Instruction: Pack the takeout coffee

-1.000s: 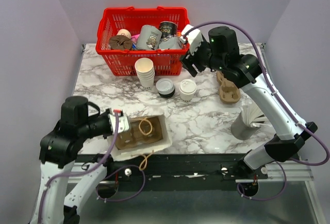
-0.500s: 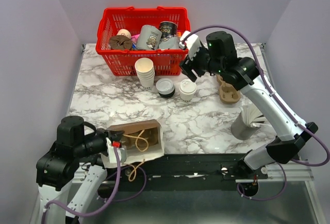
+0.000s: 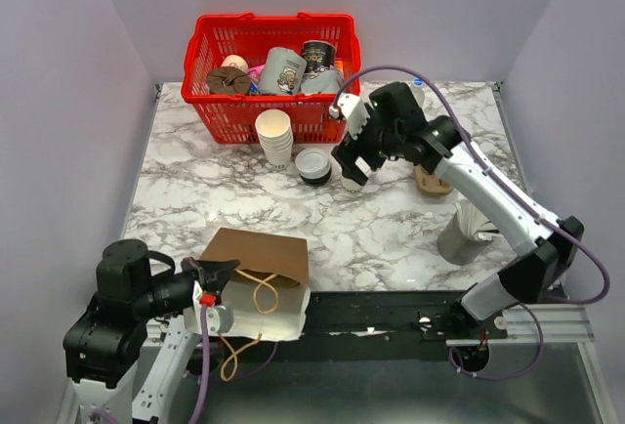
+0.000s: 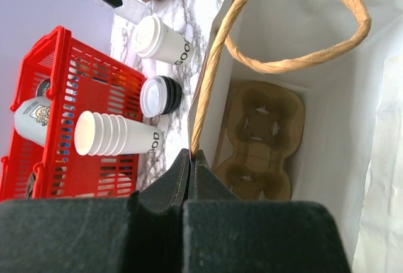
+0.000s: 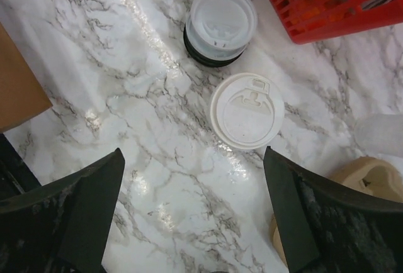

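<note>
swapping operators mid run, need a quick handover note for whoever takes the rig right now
Left gripper: shut on the rim of the brown paper bag, which lies tipped at the near table edge with its mouth open. A brown cardboard cup carrier sits inside.
Right gripper: open, above the cream-white lidded paper cup, which stands upright on the table. It is not touching the cup.
Done: bag held open, carrier in it.
Left: grasp the cup and set it in the bag, probably into the carrier.
</note>
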`<state>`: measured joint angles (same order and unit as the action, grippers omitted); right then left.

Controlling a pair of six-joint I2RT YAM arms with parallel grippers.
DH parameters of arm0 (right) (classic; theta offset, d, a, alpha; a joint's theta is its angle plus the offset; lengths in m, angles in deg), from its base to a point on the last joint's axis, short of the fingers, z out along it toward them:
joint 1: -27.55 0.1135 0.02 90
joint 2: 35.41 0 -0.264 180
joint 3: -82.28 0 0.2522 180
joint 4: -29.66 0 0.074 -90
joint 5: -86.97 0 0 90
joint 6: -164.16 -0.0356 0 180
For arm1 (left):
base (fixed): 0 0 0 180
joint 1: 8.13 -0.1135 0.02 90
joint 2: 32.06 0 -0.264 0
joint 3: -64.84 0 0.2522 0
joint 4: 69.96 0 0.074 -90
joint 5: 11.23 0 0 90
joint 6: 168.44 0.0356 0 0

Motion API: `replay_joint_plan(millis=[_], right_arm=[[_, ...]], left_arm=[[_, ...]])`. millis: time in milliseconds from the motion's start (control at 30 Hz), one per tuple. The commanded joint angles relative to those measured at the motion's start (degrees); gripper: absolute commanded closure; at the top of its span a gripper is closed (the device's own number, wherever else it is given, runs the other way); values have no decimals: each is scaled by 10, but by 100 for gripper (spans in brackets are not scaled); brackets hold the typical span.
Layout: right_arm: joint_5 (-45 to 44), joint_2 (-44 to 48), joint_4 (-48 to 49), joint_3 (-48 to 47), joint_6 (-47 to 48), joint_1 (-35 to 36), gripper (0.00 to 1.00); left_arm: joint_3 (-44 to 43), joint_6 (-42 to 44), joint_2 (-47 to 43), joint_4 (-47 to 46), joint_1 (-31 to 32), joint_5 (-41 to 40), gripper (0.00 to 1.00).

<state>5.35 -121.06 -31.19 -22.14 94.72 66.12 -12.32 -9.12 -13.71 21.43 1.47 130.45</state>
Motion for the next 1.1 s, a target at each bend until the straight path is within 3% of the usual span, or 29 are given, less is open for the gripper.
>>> replay_joint_plan(millis=[0,100,233,433,567,667,733,967,1067], right_arm=[[35,-81,-40,-96,-50,-45,0],[62,-119,-72,-156,-57,-77,12],[98,-168,-99,-157,-35,-104,18],[88,-207,-113,-163,-12,-116,4],[75,-222,-105,-162,-39,-114,0],[60,-224,-92,-155,-52,-115,0],[61,-229,-94,-158,-49,-115,0],[80,-256,-104,-162,-42,-111,0],[79,-268,-105,-163,-39,-108,0]], left_arm=[[-6,-84,52,37,-6,7,100],[-30,-138,127,23,-6,-6,100],[-54,-215,226,15,-6,7,100],[-39,-326,274,-18,-6,16,100],[-13,-408,244,-103,-6,-13,83],[-3,-436,224,-126,-6,-29,80],[-1,-444,221,-135,-6,-41,78],[4,-464,214,-149,-6,-62,52],[4,-469,214,-151,-6,-67,46]])
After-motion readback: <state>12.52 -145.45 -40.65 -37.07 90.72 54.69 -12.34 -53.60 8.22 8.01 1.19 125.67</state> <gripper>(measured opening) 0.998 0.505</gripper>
